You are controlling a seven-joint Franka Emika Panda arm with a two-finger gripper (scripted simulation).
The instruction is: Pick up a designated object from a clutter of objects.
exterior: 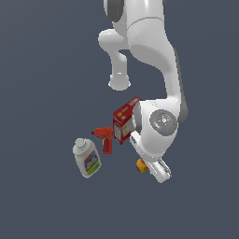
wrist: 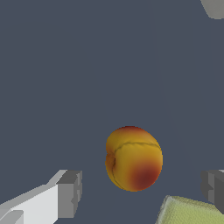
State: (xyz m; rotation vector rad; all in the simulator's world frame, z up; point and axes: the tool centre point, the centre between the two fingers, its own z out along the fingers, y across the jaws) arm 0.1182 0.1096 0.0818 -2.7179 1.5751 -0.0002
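A: Start with what sits closest to the wrist. What's there?

B: The gripper (wrist: 140,188) is spread wide, holding nothing. One grey finger pad (wrist: 70,192) shows on one side and the other at the opposite edge, with a wide gap between them. The small round yellow-orange fruit with a red blush (wrist: 134,158) sits in that gap, nearer the middle than either pad, and neither pad touches it.

A: Anything crowding it?

B: A corner of the flat pale-yellow sponge (wrist: 188,212) lies just beside the fruit. I can't tell whether the two touch. A pale grey lump (wrist: 214,8) peeks in at the far corner, well apart.

A: And from outside?

B: The white arm (exterior: 158,121) is bent down over the dark floor (exterior: 46,56), and the fruit shows as an orange spot right by the hand. Farther off, the red cracker box (exterior: 123,122) stands just beside the arm's wrist. Next comes the red drill (exterior: 105,137), then the white labelled bottle (exterior: 87,158) lying toward the exterior view's left.

A: So how far along is the pick?

B: I'd judge the approach is largely done, with the fingers straddling the target. Closing on the fruit and lifting it clear of the clutter are not yet done. The sponge corner is the thing to watch when the fingers shut.
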